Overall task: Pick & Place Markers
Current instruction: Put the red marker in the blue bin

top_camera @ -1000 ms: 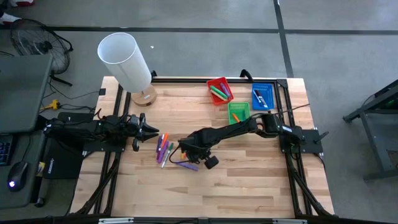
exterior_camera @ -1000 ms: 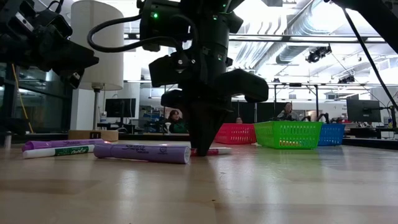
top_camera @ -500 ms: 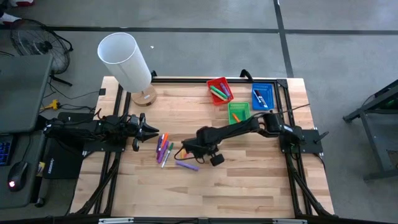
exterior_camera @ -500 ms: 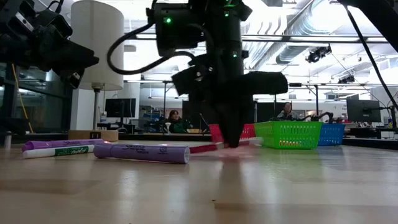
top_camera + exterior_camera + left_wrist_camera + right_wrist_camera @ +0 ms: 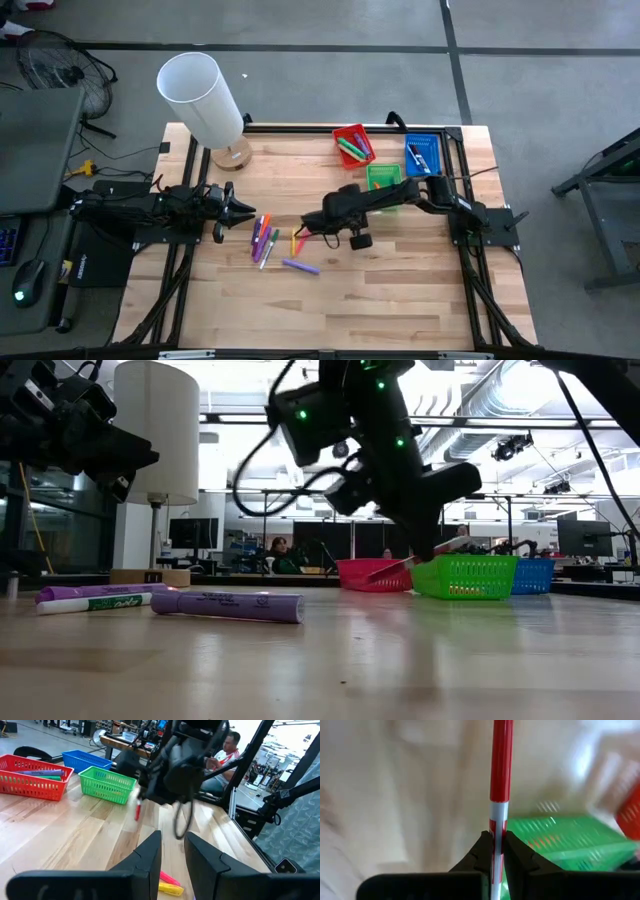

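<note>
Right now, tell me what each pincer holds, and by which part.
Right pincer clamps a thin red-and-white marker pen near its white end. Left pincer holds nothing.

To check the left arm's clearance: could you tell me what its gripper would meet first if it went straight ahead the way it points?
Probably the loose markers just ahead of the left gripper, though depth is uncertain.

Right end effector [image 5: 493, 851] pinches red marker [image 5: 501, 765] above green tray [image 5: 560, 842]

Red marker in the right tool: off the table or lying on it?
Off the table. The right tool is shut on the red marker, and the low view shows it hanging above the wood near the green tray.
</note>
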